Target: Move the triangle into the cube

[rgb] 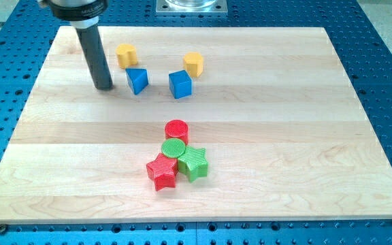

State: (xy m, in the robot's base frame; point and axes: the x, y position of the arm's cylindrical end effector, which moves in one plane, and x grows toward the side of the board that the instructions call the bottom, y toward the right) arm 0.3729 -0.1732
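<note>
Rod cut off at the view's top, my tip (103, 88) grasping nothing, just left of blue triangle (137, 80), blue cube (180, 84) near on triangle's right, no writing readable.

Wooden board (264, 82) on blue pegboard (386, 75)

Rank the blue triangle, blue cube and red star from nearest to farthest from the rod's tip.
Measured from my tip:
1. Blue triangle, just to the tip's right in the view.
2. Blue cube, farther right, past the triangle.
3. Red star, far down toward the view's bottom, in the cluster.
</note>
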